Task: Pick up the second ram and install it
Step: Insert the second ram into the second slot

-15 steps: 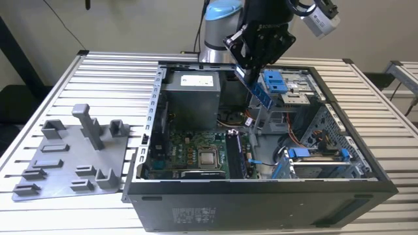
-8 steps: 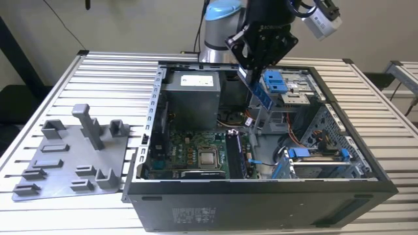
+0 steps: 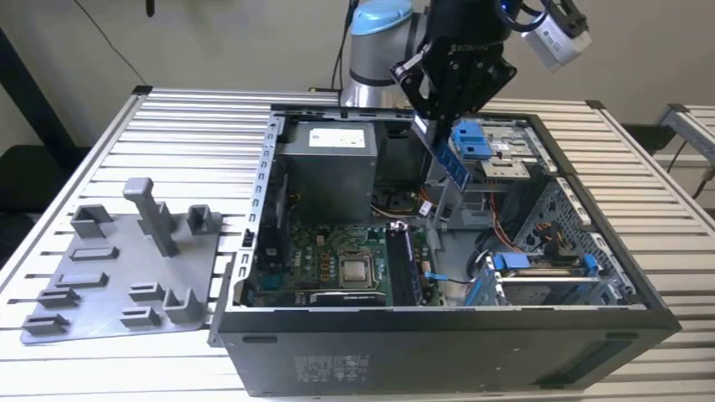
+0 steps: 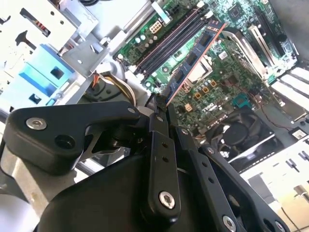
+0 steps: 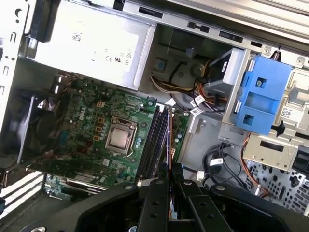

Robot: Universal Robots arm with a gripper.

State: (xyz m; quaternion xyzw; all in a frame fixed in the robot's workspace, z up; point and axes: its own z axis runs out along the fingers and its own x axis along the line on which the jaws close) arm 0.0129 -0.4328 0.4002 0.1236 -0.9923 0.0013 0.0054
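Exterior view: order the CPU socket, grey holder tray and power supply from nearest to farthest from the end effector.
The end effector grips the RAM stick.
1. power supply, closest, toward the exterior view's left.
2. CPU socket, lower on the motherboard.
3. grey holder tray, outside the case, at the exterior view's far left.

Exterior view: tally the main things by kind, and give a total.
gripper: 1
second ram, clamped in the gripper above the case: 1
open computer case: 1
grey holder tray: 1
Total: 4
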